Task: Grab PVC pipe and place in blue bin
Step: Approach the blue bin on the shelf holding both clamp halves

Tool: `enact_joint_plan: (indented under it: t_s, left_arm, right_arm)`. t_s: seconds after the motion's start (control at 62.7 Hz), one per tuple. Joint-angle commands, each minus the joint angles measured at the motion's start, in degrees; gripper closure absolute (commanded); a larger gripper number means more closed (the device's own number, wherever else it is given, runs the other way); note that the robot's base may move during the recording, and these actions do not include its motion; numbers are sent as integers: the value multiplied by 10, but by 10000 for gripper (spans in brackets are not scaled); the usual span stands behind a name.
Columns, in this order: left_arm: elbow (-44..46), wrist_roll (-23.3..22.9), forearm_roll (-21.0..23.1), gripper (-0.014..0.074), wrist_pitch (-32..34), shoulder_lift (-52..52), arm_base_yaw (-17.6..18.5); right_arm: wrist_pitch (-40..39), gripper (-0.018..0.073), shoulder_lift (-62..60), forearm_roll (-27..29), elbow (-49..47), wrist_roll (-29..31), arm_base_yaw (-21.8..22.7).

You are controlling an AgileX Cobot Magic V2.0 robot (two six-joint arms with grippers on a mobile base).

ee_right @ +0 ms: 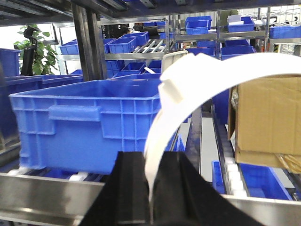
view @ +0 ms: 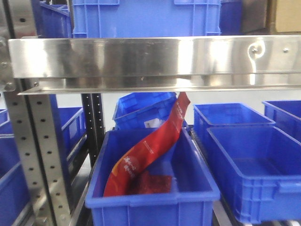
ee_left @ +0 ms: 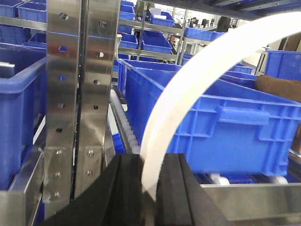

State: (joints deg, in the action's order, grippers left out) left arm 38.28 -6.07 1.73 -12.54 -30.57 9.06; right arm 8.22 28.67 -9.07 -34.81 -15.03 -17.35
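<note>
In the right wrist view my right gripper (ee_right: 153, 159) is shut on the lower end of the PVC pipe (ee_right: 188, 80), a thick white curved piece with a squared tab that arcs up and to the right. A blue bin (ee_right: 89, 122) stands on the rack to its left. In the left wrist view my left gripper (ee_left: 150, 162) is shut on a smooth flat white curved strap (ee_left: 188, 89). That strap sweeps up to the right in front of a blue bin (ee_left: 225, 122). Neither gripper shows in the front view.
The front view shows a steel shelf rail (view: 150, 59) across the top. Below it a blue bin (view: 150, 200) holds red packets (view: 150, 150), with other blue bins (view: 254, 165) beside it. A perforated steel post (ee_left: 80, 94) stands left of the left gripper. A cardboard box (ee_right: 268, 117) sits at the right.
</note>
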Motion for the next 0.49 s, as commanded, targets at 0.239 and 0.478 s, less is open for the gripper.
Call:
enact_joint_plan:
  t_s: [0.239, 0.478]
  left_arm:
    - [1, -2, 0, 707, 16, 4, 2]
    - [1, -2, 0, 707, 16, 4, 2]
  right_arm:
    - [-15, 727, -3, -7, 2, 1, 0]
    - [-15, 727, -3, -7, 2, 1, 0]
